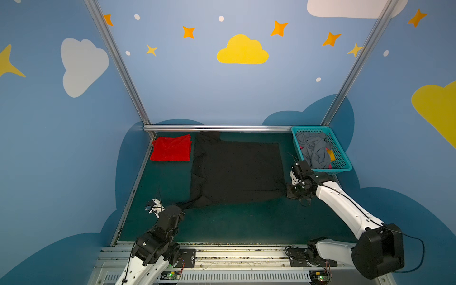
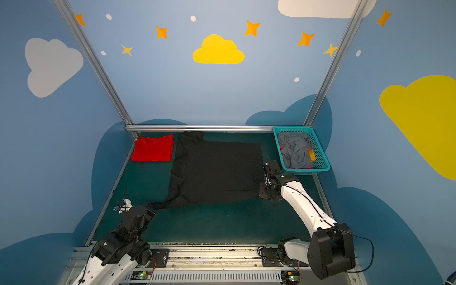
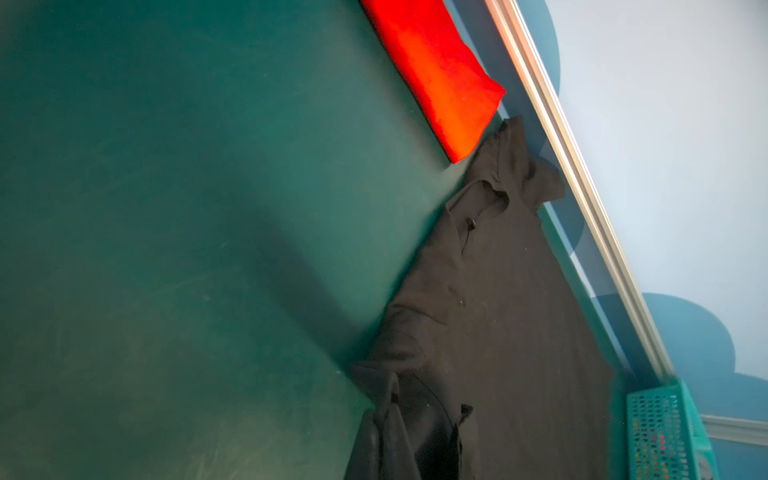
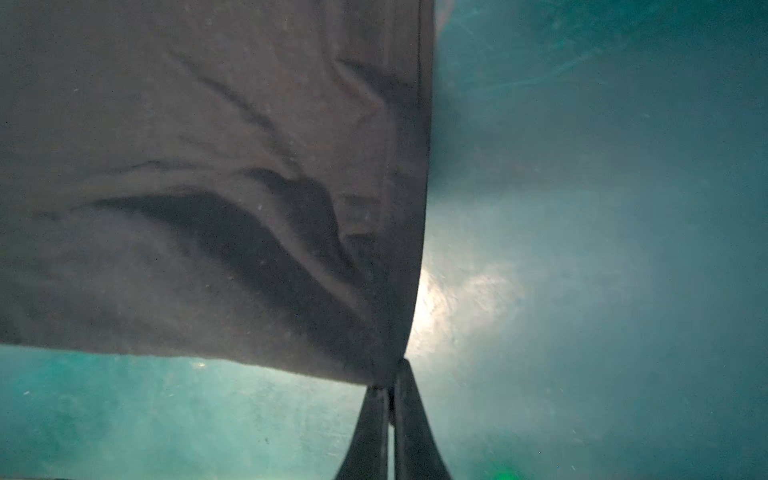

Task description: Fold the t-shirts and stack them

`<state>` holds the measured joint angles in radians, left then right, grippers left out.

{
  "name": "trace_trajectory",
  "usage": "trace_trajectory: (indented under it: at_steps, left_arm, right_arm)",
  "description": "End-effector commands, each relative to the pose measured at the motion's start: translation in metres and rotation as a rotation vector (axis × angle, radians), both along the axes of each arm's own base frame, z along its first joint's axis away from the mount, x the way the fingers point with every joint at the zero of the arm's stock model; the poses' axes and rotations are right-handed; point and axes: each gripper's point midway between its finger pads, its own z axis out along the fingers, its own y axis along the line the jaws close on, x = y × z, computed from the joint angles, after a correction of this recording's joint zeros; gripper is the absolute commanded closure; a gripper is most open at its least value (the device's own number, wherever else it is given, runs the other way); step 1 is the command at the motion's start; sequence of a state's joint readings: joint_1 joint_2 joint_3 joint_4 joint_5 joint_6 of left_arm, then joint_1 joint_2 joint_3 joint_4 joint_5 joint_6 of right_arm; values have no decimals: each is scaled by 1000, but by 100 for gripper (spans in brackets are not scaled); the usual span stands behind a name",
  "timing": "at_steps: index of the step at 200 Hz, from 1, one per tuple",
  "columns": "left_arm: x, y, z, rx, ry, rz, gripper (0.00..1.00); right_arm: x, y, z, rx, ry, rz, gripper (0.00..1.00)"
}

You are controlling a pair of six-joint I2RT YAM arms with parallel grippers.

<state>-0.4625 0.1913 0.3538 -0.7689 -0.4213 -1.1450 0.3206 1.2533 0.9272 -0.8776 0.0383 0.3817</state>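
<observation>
The black t-shirt (image 1: 237, 170) is lying spread over the middle of the bench (image 1: 246, 222). The left pincer (image 1: 183, 209) is clenching its bunched near-left end, and the right pincer (image 4: 390, 386) is pinching its near-right corner. The red t-shirt (image 1: 171, 148) is sitting folded at the far left, and the basket (image 1: 343, 158) is sitting at the far right.

In both top views we look steeply down over the whole table (image 1: 222, 222) from its near side; our 2 wrist views sit close, sharing the black t-shirt (image 4: 208, 166).

Black t-shirt (image 1: 237, 170) and red t-shirt (image 1: 171, 148) are plain; the basket (image 1: 340, 155) is teal.
</observation>
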Motion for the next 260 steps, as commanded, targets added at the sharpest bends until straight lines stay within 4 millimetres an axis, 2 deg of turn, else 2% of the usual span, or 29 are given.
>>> trace_trajectory:
  at_steps: [1, 30, 39, 57, 64, 74, 86, 109, 128, 144, 160, 170, 190, 206, 218, 228, 239, 260]
  left_arm:
    - [-10, 6, -3, -54, 10, 49, 95]
    - [-18, 0, -9, -88, 35, 16, 95]
    - [-20, -3, -13, -96, 55, -4, 91]
    - [-27, -11, -25, -112, 117, -47, 84]
    - [-30, -14, -30, -122, 141, -62, 80]
    - [-34, -17, -34, -133, 168, -76, 77]
    - [-37, -18, -35, -141, 178, -84, 73]
    - [-39, -14, -23, -130, 147, -82, 63]
    - [-33, -12, -6, -117, 93, -85, 55]
    - [-21, -18, 8, -110, 52, -104, 51]
    - [-4, -30, 15, -102, 46, -139, 49]
    - [7, -40, 20, -94, 51, -171, 49]
    - [32, -55, 28, -37, 83, -227, 53]
    - [52, -60, 34, 53, 131, -243, 54]
    - [69, -66, 38, 123, 177, -280, 53]
    - [84, -76, 41, 169, 206, -339, 48]
    - [101, -86, 42, 212, 235, -391, 42]
    - [130, -100, 28, 280, 330, -485, 31]
  right_arm:
    - [-15, -15, -1, -69, 42, -23, 100]
    - [-23, -19, -7, -90, 82, -20, 100]
    - [-25, -19, -9, -90, 90, -22, 95]
    - [-29, -19, -12, -96, 105, -23, 93]
    - [-30, -20, -11, -99, 107, -25, 90]
    - [-32, -22, -10, -114, 113, -30, 78]
    - [-34, -26, -7, -138, 113, -38, 73]
    - [-34, -29, 4, -155, 90, -46, 52]
    - [-30, -27, 19, -152, 43, -40, 49]
    - [-20, -17, 34, -112, -21, -15, 48]
    - [-7, 6, 49, -11, -98, 28, 51]
    - [3, 31, 60, 93, -154, 77, 59]
    - [20, 89, 80, 325, -245, 186, 73]
    - [26, 139, 89, 491, -260, 278, 79]
    - [26, 172, 87, 559, -225, 353, 81]
    - [26, 193, 79, 580, -179, 398, 81]
    - [28, 208, 69, 582, -138, 424, 81]
    - [35, 228, 50, 590, -96, 454, 75]
